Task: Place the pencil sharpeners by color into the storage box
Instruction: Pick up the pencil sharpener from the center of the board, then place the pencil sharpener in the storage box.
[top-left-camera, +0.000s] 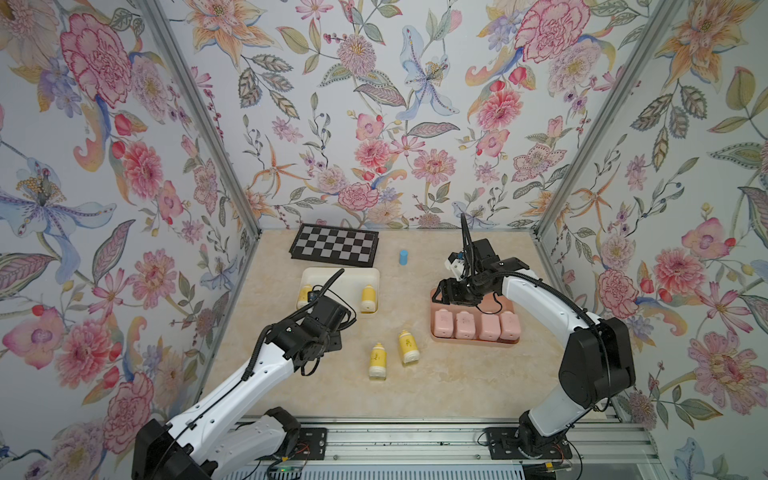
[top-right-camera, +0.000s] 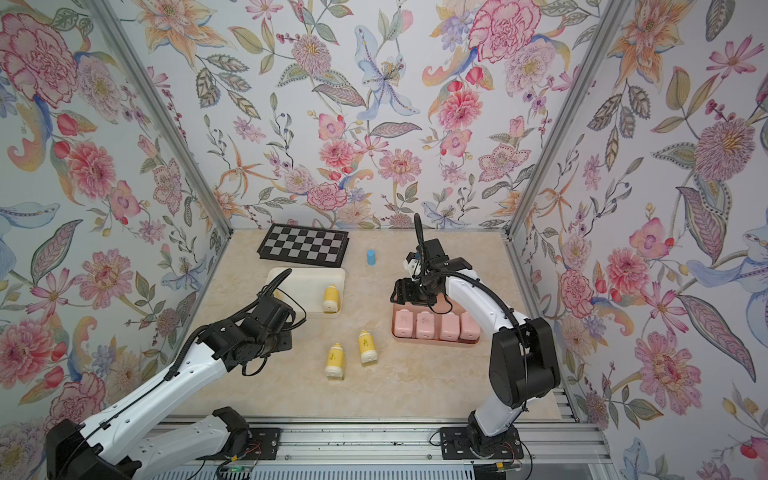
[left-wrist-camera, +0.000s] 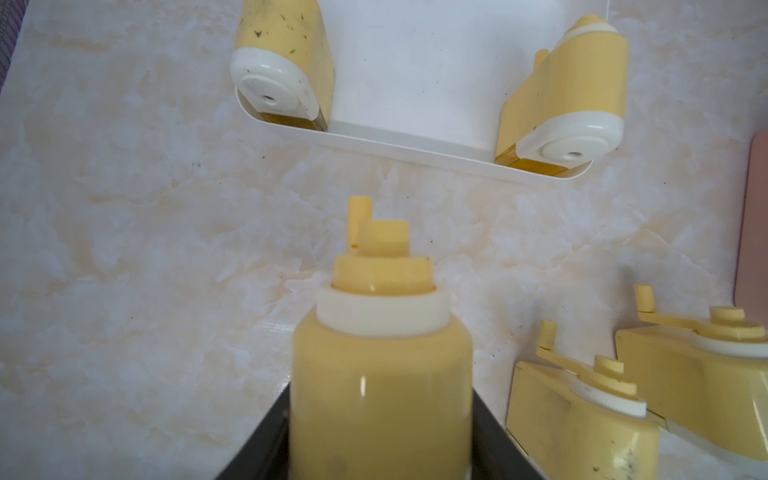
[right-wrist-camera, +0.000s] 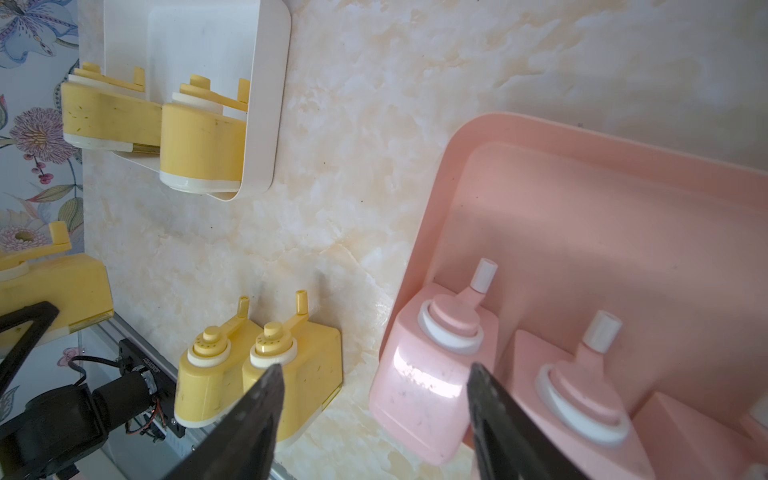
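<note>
Yellow bottle-shaped sharpener (left-wrist-camera: 382, 353), white-collared, pinched in the left gripper (left-wrist-camera: 380, 415). Two yellows (top-left-camera: 368, 298) (top-left-camera: 304, 294) in the white tray (top-left-camera: 340, 275), two loose (top-left-camera: 377, 360) (top-left-camera: 408, 346) on the bench (top-left-camera: 457, 374); four pinks (top-left-camera: 444, 325) (top-left-camera: 465, 325) (top-left-camera: 489, 326) (top-left-camera: 510, 325) in the pink tray (top-left-camera: 473, 341); right gripper (right-wrist-camera: 374, 386) spread, apparently empty.

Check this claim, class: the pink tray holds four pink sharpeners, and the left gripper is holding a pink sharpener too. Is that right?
Not quite. The left gripper is holding a yellow sharpener, not a pink one; the left wrist view shows it plainly. The rest stands: the pink tray holds four pink sharpeners.
</note>
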